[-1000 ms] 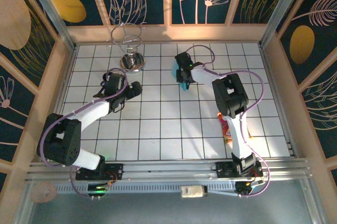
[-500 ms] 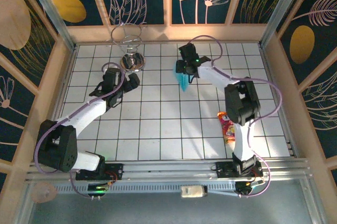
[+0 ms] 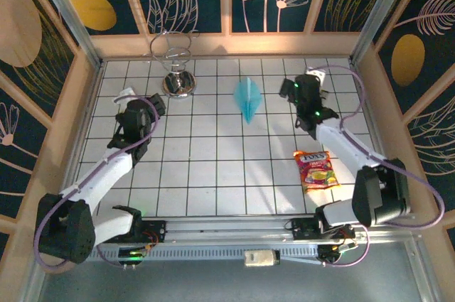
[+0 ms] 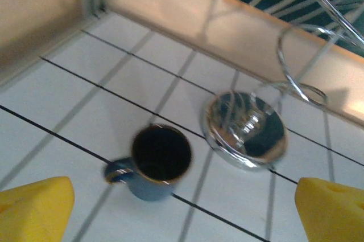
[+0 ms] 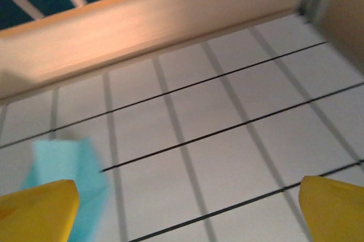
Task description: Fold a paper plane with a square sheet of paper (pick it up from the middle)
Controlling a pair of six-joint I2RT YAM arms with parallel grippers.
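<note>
"Light-blue paper, folded: where is it?"

"The paper plane lies flat on the white tiled table, in the far half and near the middle, with its long taper pointing toward my bases. Nothing touches it. In my right wrist view it sits low on the left, blurred, with its near end hidden behind one yellow finger pad."

"And your right pincer?"

"My right gripper is off to the plane's right, apart from it. Its jaws are spread as wide as they go, with only bare tiles between them."

"The left one?"

"My left gripper is well away on the other side of the table, also spread wide and holding nothing. Ahead of it stands a dark blue mug, upright with its handle to the left. Just beyond the mug is the shiny round foot of a wire stand, close to the far wall."

"Anything else?"

"An orange-red snack packet lies flat near the right side, closer to my bases, well apart from the plane."
</note>
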